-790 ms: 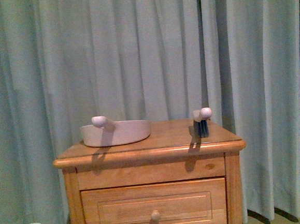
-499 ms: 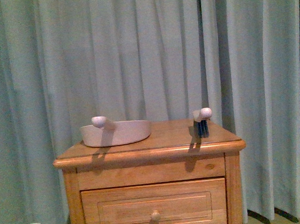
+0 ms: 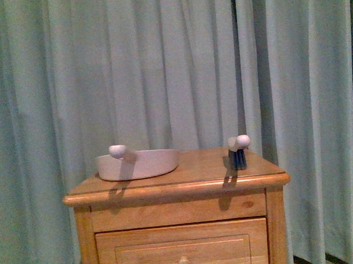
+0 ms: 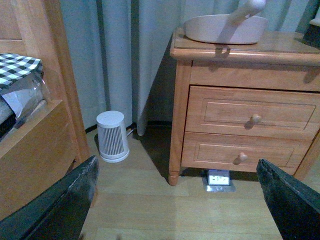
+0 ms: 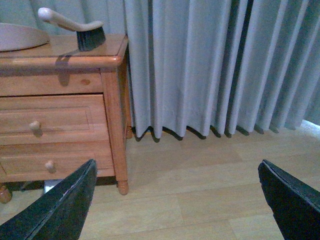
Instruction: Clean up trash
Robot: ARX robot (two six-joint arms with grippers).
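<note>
No wad of tissue paper shows in any view. A pinkish-beige dustpan (image 3: 137,164) lies on the left of a wooden nightstand (image 3: 176,187); it also shows in the left wrist view (image 4: 225,27) and partly in the right wrist view (image 5: 20,37). A hand brush (image 3: 238,150) with dark bristles stands on the nightstand's right; the right wrist view shows it too (image 5: 80,29). My left gripper (image 4: 177,205) is open and empty, low over the wooden floor in front of the nightstand. My right gripper (image 5: 180,205) is open and empty over the floor to the nightstand's right.
Grey-green curtains (image 3: 171,65) hang behind the nightstand. A small white slatted canister (image 4: 112,136) stands on the floor left of it. A wooden bed frame (image 4: 35,135) with checked bedding is further left. A floor socket (image 4: 218,179) sits under the nightstand.
The front view has shifted: the nightstand, dustpan and brush now sit lower in the picture, and the white canister has dropped toward the bottom edge. Nothing on the nightstand has moved.
</note>
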